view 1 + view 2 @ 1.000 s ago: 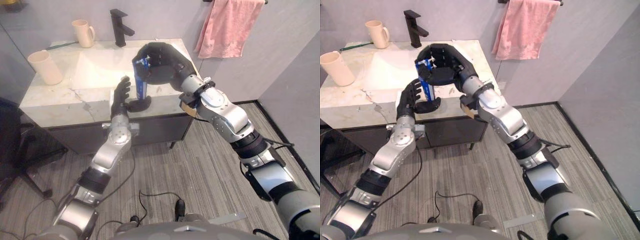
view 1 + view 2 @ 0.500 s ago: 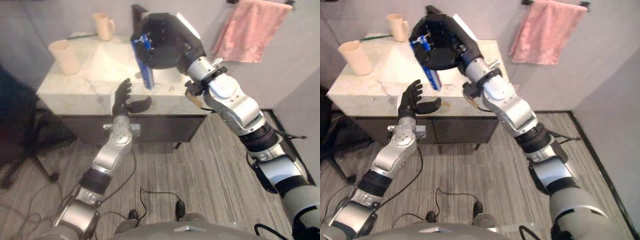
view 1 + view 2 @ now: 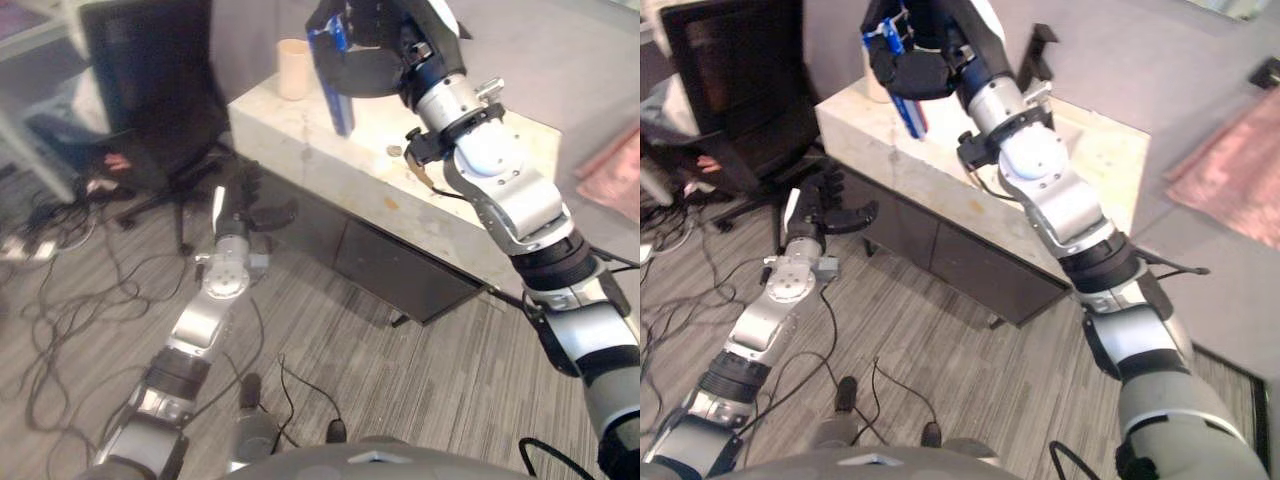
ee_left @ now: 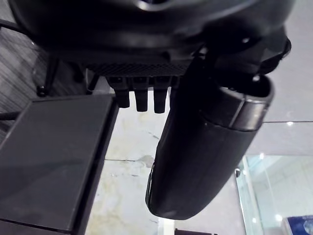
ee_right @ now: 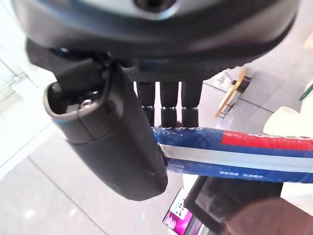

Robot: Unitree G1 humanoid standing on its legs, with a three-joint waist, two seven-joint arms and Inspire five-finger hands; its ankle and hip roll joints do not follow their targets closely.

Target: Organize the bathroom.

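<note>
Marble vanity counter point(image 3: 470, 190) stands over a grey plank floor. Above it, the right hand point(image 3: 375, 45) clasps a flat blue, white and red toothpaste tube point(image 3: 331, 65), hanging near a beige cup point(image 3: 293, 68). To place it well, keep the clasp firm and lower it clear of the cup. Lower down, the left hand point(image 3: 250, 205) hangs relaxed and empty by the dark cabinet front point(image 3: 400, 265).
</note>
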